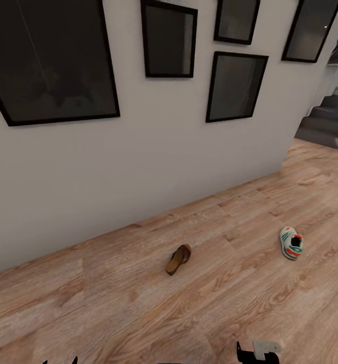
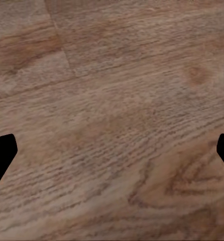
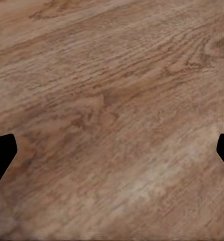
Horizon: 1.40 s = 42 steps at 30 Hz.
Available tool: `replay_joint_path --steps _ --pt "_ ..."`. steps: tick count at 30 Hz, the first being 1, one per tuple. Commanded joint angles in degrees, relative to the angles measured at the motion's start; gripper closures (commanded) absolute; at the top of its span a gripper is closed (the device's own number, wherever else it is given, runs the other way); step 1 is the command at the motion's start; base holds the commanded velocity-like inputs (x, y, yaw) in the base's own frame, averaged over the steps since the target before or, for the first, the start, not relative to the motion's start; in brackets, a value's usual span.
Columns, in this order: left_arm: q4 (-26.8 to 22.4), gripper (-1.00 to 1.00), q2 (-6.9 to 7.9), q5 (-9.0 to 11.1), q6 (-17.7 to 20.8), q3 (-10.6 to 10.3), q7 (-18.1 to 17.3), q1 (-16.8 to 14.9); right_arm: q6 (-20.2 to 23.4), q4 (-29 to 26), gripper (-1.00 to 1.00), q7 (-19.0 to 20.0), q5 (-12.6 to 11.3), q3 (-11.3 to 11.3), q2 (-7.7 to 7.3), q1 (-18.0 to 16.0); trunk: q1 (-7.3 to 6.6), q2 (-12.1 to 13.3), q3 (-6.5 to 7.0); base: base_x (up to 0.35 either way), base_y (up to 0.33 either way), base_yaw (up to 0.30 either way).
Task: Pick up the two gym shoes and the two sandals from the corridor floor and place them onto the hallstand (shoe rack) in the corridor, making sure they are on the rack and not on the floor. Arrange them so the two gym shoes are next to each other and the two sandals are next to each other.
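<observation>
One brown sandal (image 1: 178, 259) lies on the corridor floor (image 1: 138, 303) near the middle of the head view. To its right, a white gym shoe (image 1: 291, 242) with green stripes and a red-orange tongue rests on the planks. The hallstand is out of view. My left gripper (image 2: 112, 155) is open above bare wood planks, with nothing between its black fingertips (image 2: 1, 155). My right gripper (image 3: 112, 155) is likewise open over bare floor, its fingertips (image 3: 1, 155) wide apart. Both shoes lie well ahead of the arms.
A white wall (image 1: 138, 167) with several dark framed pictures (image 1: 52, 60) runs along the far side of the floor. Grey stairs (image 1: 325, 121) rise at the upper right past the wall's corner. Parts of my arms (image 1: 257, 351) show at the bottom edge.
</observation>
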Motion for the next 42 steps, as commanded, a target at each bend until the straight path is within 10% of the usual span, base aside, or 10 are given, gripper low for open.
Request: replay_joint_path --steps 1,42 --pt "0.02 -1.0 -0.01 0.5 -0.01 0.14 -0.56 -0.01 -0.15 0.05 -1.0 -0.14 -0.47 0.49 0.01 -0.04 -0.01 -0.02 -0.01 0.0 0.0 -0.286" --pt "0.0 -1.0 -0.01 0.84 -0.01 0.14 -0.64 -0.01 -0.15 0.05 -1.0 -0.18 -0.47 0.49 0.0 -0.04 -0.01 -0.02 1.47 0.004 0.035 -0.286"
